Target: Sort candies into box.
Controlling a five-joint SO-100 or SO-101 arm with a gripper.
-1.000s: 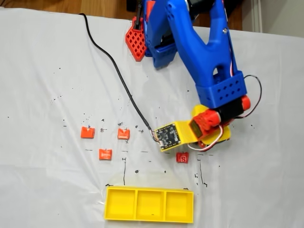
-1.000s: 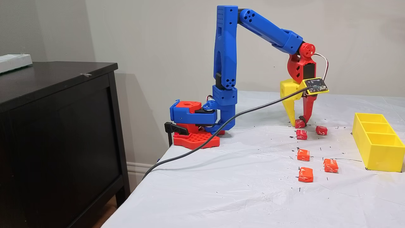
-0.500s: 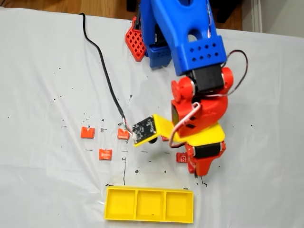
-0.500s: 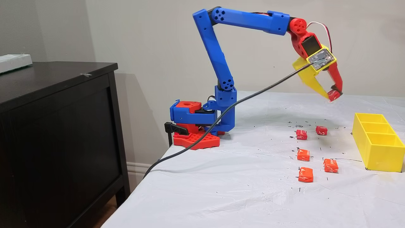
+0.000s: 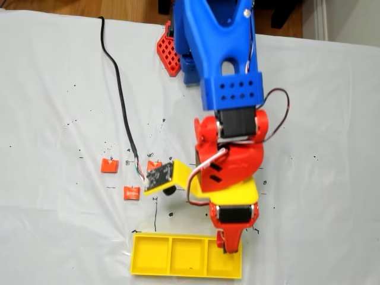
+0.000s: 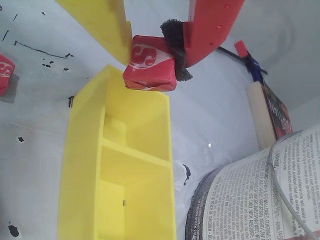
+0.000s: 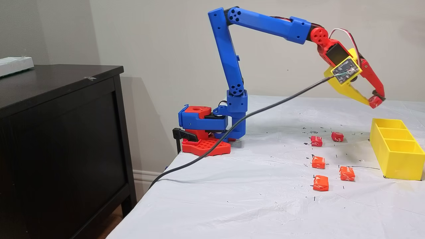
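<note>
My gripper [image 6: 152, 54] is shut on one red candy [image 6: 149, 65] with white lettering, pinched between the yellow finger and the red finger's black pad. The held candy [image 7: 374, 101] hangs well above the far end of the yellow box [image 7: 398, 162]. Seen from above, the gripper [image 5: 228, 244] is over the right-hand compartment of the box [image 5: 148, 256]. The wrist view looks down on the box [image 6: 82, 150], and its compartments look empty. Loose candies lie on the white cloth: two [image 7: 316, 141] [image 7: 337, 136] farther back and three [image 7: 318, 162] [image 7: 347, 173] [image 7: 320, 183] nearer.
A black cable [image 7: 232, 127] runs from the wrist camera board across the cloth and off the table's edge. The arm's base [image 7: 206, 132] is clamped at the back left. A dark cabinet [image 7: 59, 132] stands beside the table. A tub with a printed label stands beyond the box.
The gripper closed on a candy on the cloth, lifted it and swung out toward the box. It now hangs over the box's end compartment.
</note>
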